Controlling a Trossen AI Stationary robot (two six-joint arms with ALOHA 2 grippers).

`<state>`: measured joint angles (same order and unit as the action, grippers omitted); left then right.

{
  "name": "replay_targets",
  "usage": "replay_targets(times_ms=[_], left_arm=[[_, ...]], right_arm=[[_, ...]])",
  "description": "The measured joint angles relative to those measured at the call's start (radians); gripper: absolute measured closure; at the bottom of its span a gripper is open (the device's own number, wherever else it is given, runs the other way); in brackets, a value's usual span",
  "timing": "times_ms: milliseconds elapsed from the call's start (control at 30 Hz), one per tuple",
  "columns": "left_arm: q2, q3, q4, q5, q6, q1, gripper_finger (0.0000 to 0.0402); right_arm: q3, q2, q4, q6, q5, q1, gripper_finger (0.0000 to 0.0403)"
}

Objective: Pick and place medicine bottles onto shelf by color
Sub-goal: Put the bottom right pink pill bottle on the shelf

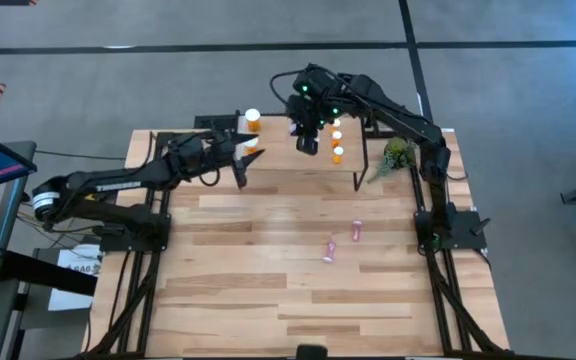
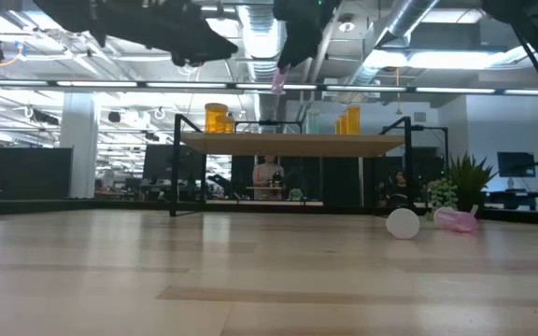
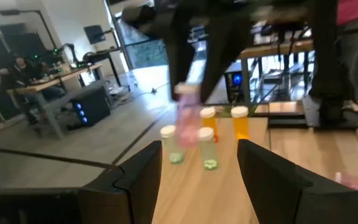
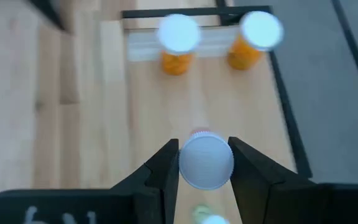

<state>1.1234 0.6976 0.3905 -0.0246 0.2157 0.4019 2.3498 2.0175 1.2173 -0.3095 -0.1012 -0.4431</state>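
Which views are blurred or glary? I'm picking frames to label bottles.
Right wrist view: the held bottle's white cap is fairly sharp, the two orange bottles beyond it are soft. Left wrist view: the pink bottle is smeared, the background soft. Low view: bright ceiling lights leave the arms as silhouettes. High view: evenly lit, bottles tiny.

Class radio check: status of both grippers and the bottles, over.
Right gripper shut on pink bottle above shelf. Left gripper open, empty, beside shelf. Two pink bottles still on table.
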Motion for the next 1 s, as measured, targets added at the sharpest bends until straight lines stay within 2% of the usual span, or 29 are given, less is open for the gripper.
replay_targets(times_ms=[133,400,1000], left_arm=[[-0.04,-0.047,0.032,0.001,-0.01,-0.013,0.0203],[-0.04,-0.066,0.074,-0.001,-0.013,-0.019,0.0203],[-0.037,-0.066,0.069,0.002,-0.02,-0.02,0.0203]], right_arm=[[0.002,0.018,-0.058,-0.006,-0.005,-0.05,0.0265],[-0.002,0.057,-0.049,0.0,-0.085,-0.164,0.0265],[0.0,0.166,-0.09,-0.003,-0.14,-0.151,0.0265]])
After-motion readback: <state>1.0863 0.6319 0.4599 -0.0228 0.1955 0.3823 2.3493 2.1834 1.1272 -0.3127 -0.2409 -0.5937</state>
